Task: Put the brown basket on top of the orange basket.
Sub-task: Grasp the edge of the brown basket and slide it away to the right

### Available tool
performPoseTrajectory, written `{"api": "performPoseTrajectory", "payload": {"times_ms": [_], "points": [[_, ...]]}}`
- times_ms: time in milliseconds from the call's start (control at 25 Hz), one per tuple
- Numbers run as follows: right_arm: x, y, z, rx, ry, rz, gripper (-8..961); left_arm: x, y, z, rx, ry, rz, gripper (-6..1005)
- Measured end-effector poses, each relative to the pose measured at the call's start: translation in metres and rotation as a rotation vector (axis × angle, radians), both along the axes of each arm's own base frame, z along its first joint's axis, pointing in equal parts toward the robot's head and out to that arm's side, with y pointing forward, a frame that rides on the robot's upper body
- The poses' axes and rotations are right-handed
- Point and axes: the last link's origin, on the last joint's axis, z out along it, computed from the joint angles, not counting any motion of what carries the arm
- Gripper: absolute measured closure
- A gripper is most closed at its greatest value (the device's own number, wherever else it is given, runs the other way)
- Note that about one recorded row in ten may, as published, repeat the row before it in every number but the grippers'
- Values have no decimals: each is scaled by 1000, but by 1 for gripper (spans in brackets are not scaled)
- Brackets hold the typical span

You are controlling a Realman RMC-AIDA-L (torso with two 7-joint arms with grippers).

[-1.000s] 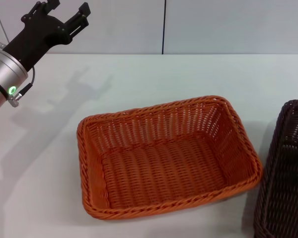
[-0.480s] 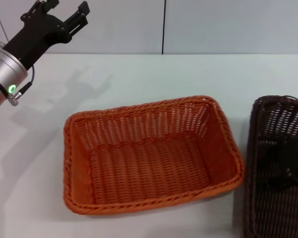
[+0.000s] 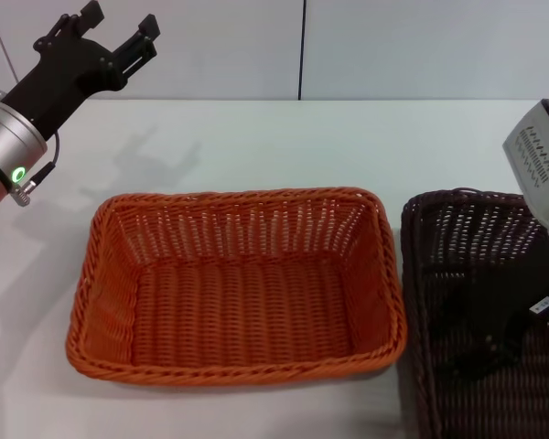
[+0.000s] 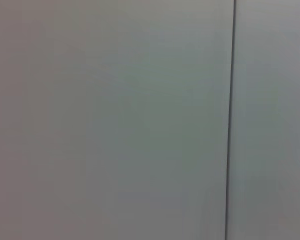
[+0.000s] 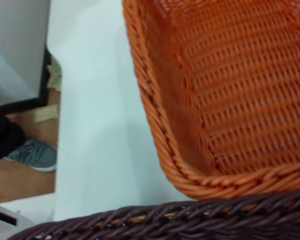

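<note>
The left gripper's (image 3: 116, 35) jaws are held apart, parked high and clear, while the right gripper's jaws cannot be told, and the brown basket (image 3: 467, 274) is seen just beside the orange basket (image 3: 238, 283), evidently positioned for stacking.

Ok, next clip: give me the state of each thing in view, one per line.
orange basket: upright on the table, empty, nothing on top.
brown basket: to its right, rims close together, not yet stacked; whether it is lifted cannot be told.
left gripper: raised at far left, away from both baskets, jaws open, empty.
right gripper: arm over the brown basket, jaws not visible.
table: bears the orange basket.
</note>
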Motion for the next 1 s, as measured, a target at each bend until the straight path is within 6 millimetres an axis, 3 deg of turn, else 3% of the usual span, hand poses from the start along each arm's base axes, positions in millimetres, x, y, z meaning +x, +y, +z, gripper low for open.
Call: {"api": "performPoseTrajectory", "payload": {"times_ms": [360,560,840,1000], "points": [[-4,-5,-3,-46,2,8,399,-2,0,0,0,-6,11,155],[-6,-9,5,-59,5,-1,398,-2,1,0,1,-6,11,155],[-3,-3,43,104,14,2,398,-3,1,1,11,7,10,155],[-7,15,72,305,52,24,398,-1,3,2,19,9,6,155]]}}
